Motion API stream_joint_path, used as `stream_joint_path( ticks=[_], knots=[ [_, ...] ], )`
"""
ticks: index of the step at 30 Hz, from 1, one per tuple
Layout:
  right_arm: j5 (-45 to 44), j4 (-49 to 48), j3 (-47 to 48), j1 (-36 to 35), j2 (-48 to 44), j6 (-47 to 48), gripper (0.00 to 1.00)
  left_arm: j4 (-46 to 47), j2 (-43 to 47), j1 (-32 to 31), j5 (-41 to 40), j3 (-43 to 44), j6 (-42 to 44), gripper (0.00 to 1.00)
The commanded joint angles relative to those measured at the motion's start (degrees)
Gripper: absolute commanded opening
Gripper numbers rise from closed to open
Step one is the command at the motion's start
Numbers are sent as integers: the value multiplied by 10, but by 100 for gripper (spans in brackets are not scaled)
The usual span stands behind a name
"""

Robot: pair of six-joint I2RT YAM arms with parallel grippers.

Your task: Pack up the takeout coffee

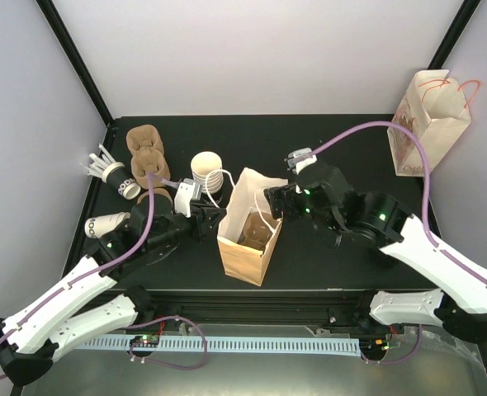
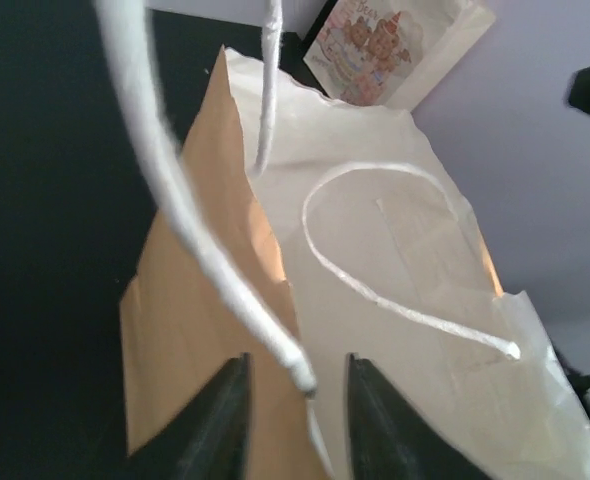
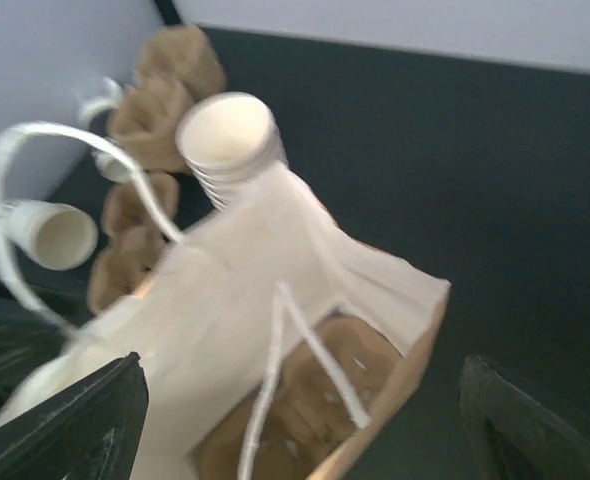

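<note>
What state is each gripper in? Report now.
Left gripper: slightly open, white bag handle loose between its jaws.
Right gripper: wide open over the paper bag, gripping nothing.

the open bag (image 1: 245, 247) stands central on the counter (image 1: 309, 266), what looks like a cup carrier (image 1: 254, 235) inside; a cup stack (image 1: 206, 169) behind-left of it, more carriers (image 1: 147, 153) farther left, a second bag (image 1: 429, 111) back right.

This is a robotics lab test cell. Plain white panels (image 1: 260, 49) and black frame struts (image 1: 73, 58) box in a black table (image 1: 334, 140). Two white robot arms (image 1: 442, 260) are bolted along the bottom of the frame.
</note>
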State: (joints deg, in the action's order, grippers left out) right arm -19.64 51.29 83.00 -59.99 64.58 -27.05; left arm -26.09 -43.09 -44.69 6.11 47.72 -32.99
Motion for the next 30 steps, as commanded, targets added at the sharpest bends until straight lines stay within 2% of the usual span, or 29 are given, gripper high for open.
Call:
stream_joint_path(
  ticks=[1, 3, 6, 11, 19, 21, 23, 30],
  knots=[
    [-10, 115, 20, 26, 40, -127, 89, -27, 0, 3, -17, 37, 13, 42],
    [-5, 124, 22, 25, 47, -178, 92, -56, -16, 3, -16, 63, 17, 54],
    [-10, 130, 18, 25, 48, -227, 94, -122, -53, 2, -27, 108, 20, 66],
    [-47, 197, 42, 27, 84, -312, 95, -218, -121, 1, -39, 151, 15, 74],
    [-49, 292, 129, 30, 176, -294, 95, -242, -173, -25, -47, 161, 12, 84],
    [-46, 282, 123, 30, 176, -282, 95, -260, -187, -30, -69, 172, 19, 81],
    [-45, 268, 112, 31, 167, -275, 94, -279, -198, -35, -91, 181, 26, 74],
    [-57, 226, 75, 31, 125, -259, 94, -307, -219, -46, -130, 210, 56, 25]
  ],
)
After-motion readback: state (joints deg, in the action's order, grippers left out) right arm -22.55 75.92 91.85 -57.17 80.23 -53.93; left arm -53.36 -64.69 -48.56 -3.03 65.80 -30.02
